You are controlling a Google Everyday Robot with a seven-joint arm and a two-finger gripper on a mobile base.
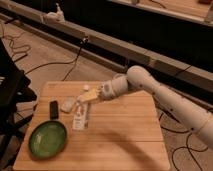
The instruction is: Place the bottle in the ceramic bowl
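Observation:
The bottle (79,119), slim and clear with a pale label, hangs upright from my gripper (86,99) just above the wooden table. The gripper is shut on the bottle's top end, and the white arm reaches in from the right. The ceramic bowl (47,139), a shallow glossy green dish, sits on the table's front left corner. It lies below and to the left of the bottle, a short gap away. The bowl holds nothing.
A small black block (53,109) and a whitish crumpled object (67,105) lie on the wooden table (127,137) just behind the bowl, left of the bottle. Cables run over the floor behind. A dark chair stands at the left edge.

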